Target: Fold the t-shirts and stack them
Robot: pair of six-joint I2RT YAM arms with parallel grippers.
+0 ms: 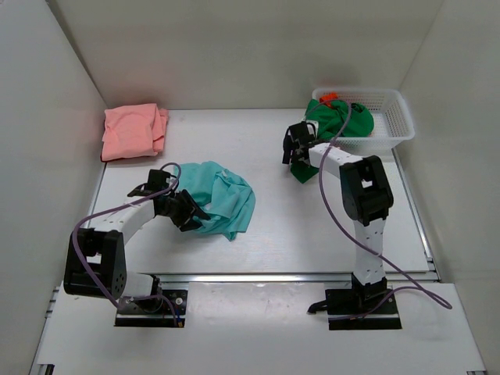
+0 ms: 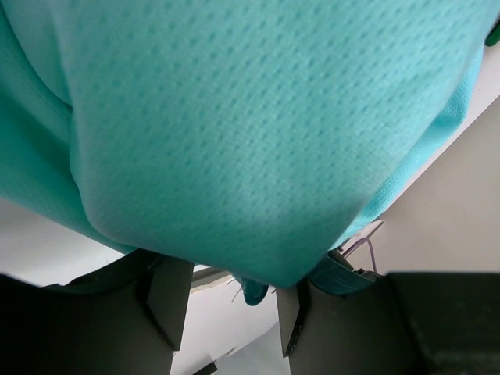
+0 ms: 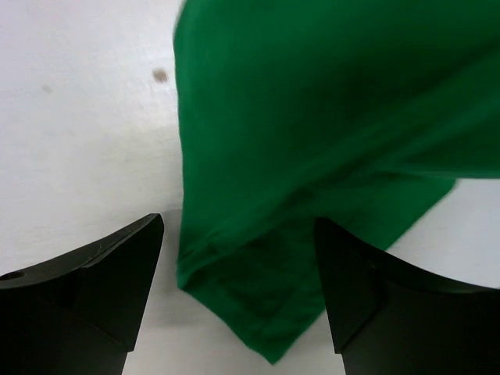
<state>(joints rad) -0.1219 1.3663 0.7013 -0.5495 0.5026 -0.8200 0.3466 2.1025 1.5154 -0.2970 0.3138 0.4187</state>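
Left hand (image 1: 190, 212) half open at the near-left edge of the crumpled teal t-shirt (image 1: 226, 195) on the worktop (image 1: 312, 234), fabric bunched between its fingers; firm grip cannot be confirmed; right hand (image 1: 297, 156) wide open, straddling the trailing end of the dark green t-shirt (image 1: 351, 121), holding nothing; that shirt spills from the white basket (image 1: 398, 117); salmon pink t-shirt (image 1: 133, 131) lies folded, far-left corner.

The teal t-shirt (image 2: 258, 133) overruns the left wrist view's edges; the dark green t-shirt (image 3: 328, 141) looks blurred, cropped above.
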